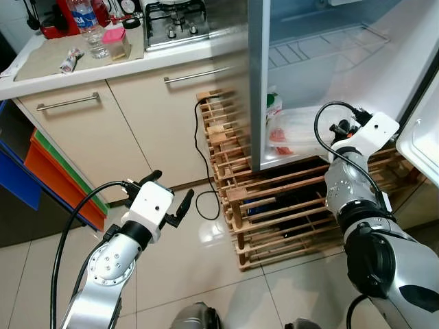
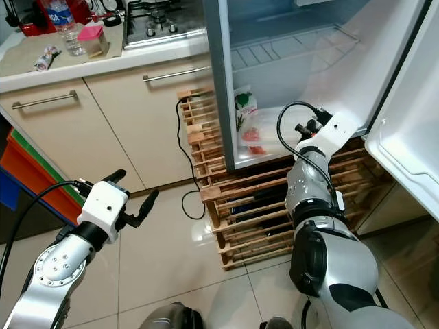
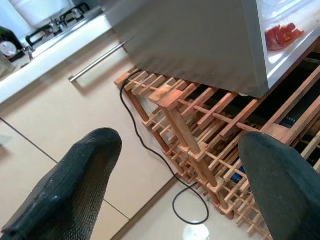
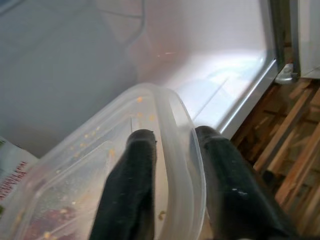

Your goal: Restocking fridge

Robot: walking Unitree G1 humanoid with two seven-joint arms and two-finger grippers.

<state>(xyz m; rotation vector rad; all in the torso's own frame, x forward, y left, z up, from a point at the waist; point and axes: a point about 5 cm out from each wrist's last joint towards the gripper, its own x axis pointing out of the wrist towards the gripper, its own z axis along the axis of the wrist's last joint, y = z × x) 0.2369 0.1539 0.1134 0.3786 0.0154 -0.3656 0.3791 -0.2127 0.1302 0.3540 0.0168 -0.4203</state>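
The fridge (image 1: 255,82) stands open, its lowest floor lit white. A clear plastic container (image 4: 75,170) with red food in it lies on that floor, next to a green-printed packet (image 1: 274,104). My right gripper (image 4: 172,135) reaches into the fridge and is shut on the container's rim, one finger (image 4: 132,170) on each side of the edge. In the eye views this gripper (image 1: 337,128) sits at the container's (image 1: 291,133) right end. My left gripper (image 1: 171,186) hangs open over the tiled floor, holding nothing, well left of the fridge.
A wooden slatted rack (image 1: 274,205) lies under the fridge, with a black cable (image 1: 202,161) beside it. The open fridge door (image 1: 425,137) is on the right. Cabinets and a counter with a hob (image 1: 175,20) and bottle (image 1: 86,24) are behind; coloured bins (image 1: 41,164) stand at left.
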